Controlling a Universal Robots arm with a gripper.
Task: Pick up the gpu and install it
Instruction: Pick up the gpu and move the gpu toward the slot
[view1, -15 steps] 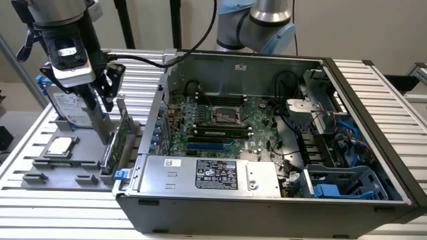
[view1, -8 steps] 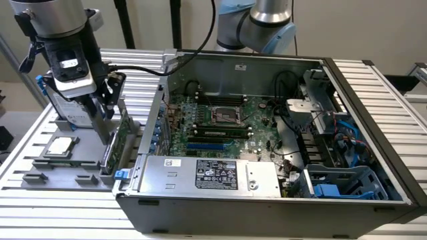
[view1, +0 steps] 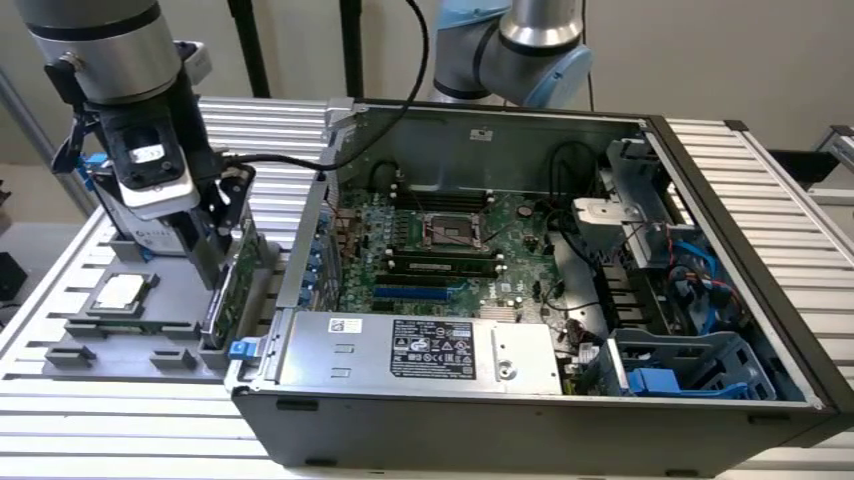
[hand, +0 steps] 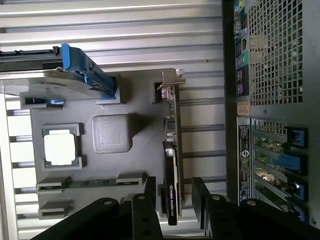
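We see a slatted metal bench (view1: 134, 420) (hand: 125, 30) running across the whole exterior view. An open computer case (view1: 534, 410) (hand: 275, 50) lies on it and takes up the centre and right of that view. Inside it, the green motherboard (view1: 454, 240) faces up, and a silver power supply (view1: 400, 350) sits along the near wall.

The robot arm (view1: 114, 40) comes down from the upper left of the exterior view. Below it, in the lower left of that view, a grey tray (view1: 80, 345) (hand: 145, 107) rests on the bench just beside the case.

In the wrist view we see a silver hard drive (hand: 65, 80) with blue tabs at one end of the tray.

The gpu (view1: 234, 290) (hand: 170, 165) stands on its edge in a slot of the tray, on the side nearest the case. Its metal bracket is at the end far from the claw.

The claw (view1: 214, 250) (hand: 172, 205) is lowered over the gpu with its black fingers (hand: 145, 215) apart, one on each side of the card. A gap shows beside one finger.

A small square silver chip (view1: 120, 293) (hand: 60, 149) lies flat in its tray pocket, next to a grey square pad (hand: 111, 133).
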